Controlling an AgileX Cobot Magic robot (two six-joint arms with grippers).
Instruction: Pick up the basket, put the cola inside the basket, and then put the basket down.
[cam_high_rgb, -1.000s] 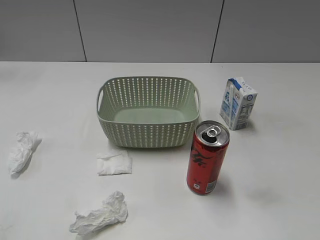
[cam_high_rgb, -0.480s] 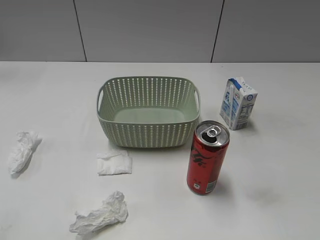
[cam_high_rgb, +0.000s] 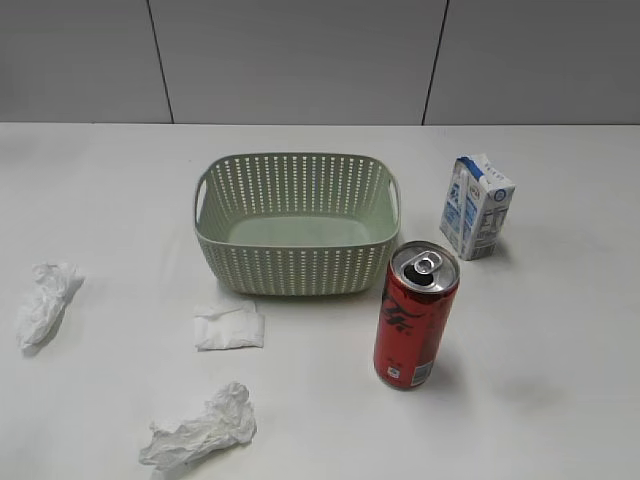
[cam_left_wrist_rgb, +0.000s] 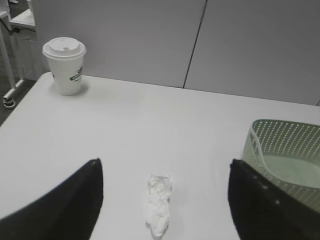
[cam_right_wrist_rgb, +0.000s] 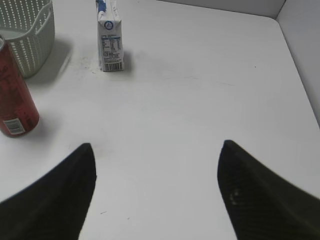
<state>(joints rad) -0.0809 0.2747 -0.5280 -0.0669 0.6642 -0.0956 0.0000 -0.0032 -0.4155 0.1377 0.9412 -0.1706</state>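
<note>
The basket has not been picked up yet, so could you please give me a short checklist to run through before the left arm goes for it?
1. The basket stands upright on the table: ok.
2. Basket is empty, with room for the cola: ok.
3. Left gripper is open, nothing between its fingers: ok.
4. Right gripper is open and holds nothing: ok.
5. Cola stands upright, apart from the milk carton: ok.
6. Gap between cola and basket wall: cannot tell; they overlap in the exterior view.
</note>
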